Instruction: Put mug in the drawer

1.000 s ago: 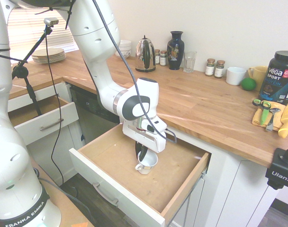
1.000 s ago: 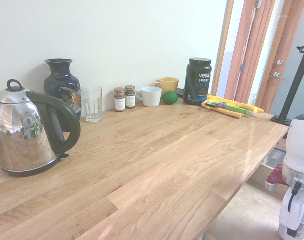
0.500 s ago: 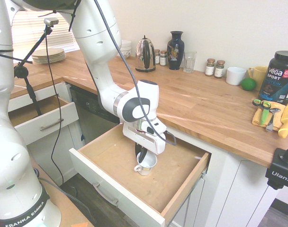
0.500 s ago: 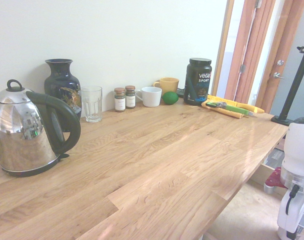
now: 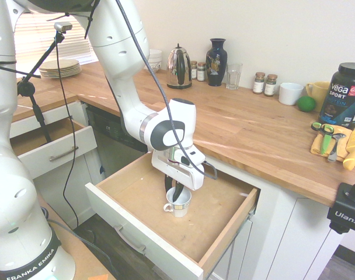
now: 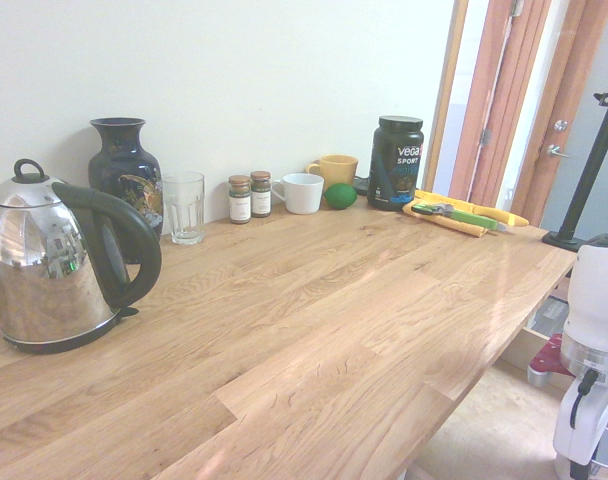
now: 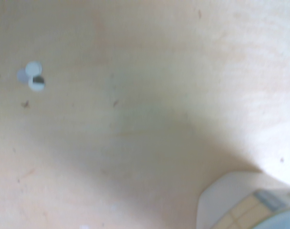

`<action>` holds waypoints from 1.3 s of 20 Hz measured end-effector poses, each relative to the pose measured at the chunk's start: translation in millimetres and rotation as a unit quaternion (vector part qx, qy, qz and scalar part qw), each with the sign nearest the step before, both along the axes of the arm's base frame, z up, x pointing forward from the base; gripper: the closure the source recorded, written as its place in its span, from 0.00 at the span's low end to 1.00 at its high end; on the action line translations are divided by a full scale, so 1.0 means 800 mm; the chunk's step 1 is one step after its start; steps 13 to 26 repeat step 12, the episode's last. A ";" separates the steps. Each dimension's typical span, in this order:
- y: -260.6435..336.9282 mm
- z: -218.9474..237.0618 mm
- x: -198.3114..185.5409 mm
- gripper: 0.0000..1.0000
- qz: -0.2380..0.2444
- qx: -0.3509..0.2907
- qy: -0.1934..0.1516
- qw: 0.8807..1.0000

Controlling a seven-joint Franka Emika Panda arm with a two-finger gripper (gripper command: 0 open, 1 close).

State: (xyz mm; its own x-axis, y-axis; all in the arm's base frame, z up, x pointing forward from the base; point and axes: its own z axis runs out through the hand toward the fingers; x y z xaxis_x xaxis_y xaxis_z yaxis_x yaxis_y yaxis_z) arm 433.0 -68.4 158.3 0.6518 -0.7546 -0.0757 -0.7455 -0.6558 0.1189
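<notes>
Counter (image 6: 314, 330): wood planks, warm honey tone, smooth satin finish with soft glare patches.
Drawer (image 5: 136, 192): bare light-brown wood inside, matt, faint scuffs in the wrist view; front panel painted white, semi-gloss; bar handle (image 5: 129, 240) brushed metal.
Mug (image 5: 177, 203): white glazed ceramic, glossy, smooth.
Kettle (image 6: 46, 262): polished metal, mirror-bright, reflecting the room; handle black plastic, slight sheen.
Vase (image 6: 125, 178): dark blue glaze, high gloss.
Tumbler (image 6: 184, 207): clear ribbed glass.
Spice jars (image 6: 250, 196): glass with brown lids and paper labels.
Tub (image 6: 397, 163): black plastic, glossy label.
Cloth (image 5: 323, 146): yellow fabric, matt.
Arm shell (image 5: 125, 64): white plastic, smooth, semi-gloss.
</notes>
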 end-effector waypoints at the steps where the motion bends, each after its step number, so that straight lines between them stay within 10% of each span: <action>1: 0.000 0.002 0.001 0.00 0.000 -0.001 -0.005 1.000; 11: 0.010 0.052 -0.044 0.00 0.006 -0.010 -0.098 0.995; 26: 0.010 0.055 -0.050 0.00 0.006 -0.009 -0.102 0.995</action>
